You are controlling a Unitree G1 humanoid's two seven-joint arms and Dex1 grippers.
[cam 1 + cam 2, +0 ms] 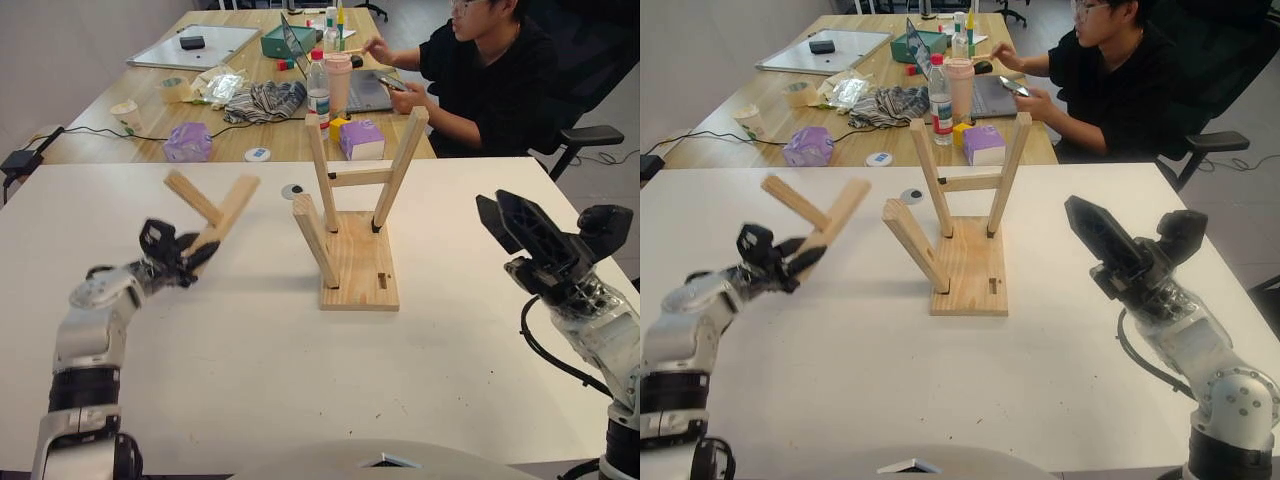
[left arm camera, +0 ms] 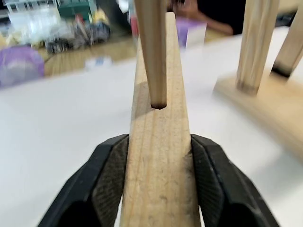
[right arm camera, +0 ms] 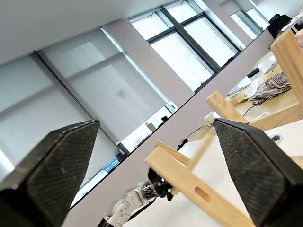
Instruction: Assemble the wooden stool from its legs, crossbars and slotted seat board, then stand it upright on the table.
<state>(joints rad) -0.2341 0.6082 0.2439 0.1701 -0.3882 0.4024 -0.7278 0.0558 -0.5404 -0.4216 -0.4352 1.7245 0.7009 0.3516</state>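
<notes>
The slotted seat board lies flat on the white table with three legs standing up from it, two of them joined by a crossbar. At the left, my left gripper is shut on a loose wooden leg that has a crossbar plugged into it, held above the table. The same leg shows between the black fingers in the left wrist view. My right gripper hangs open at the right, above the table, with nothing in it.
A small round disc lies on the table behind the stool. Beyond is a wooden table with bottles, tissue boxes, cloth and a laptop, where a person sits.
</notes>
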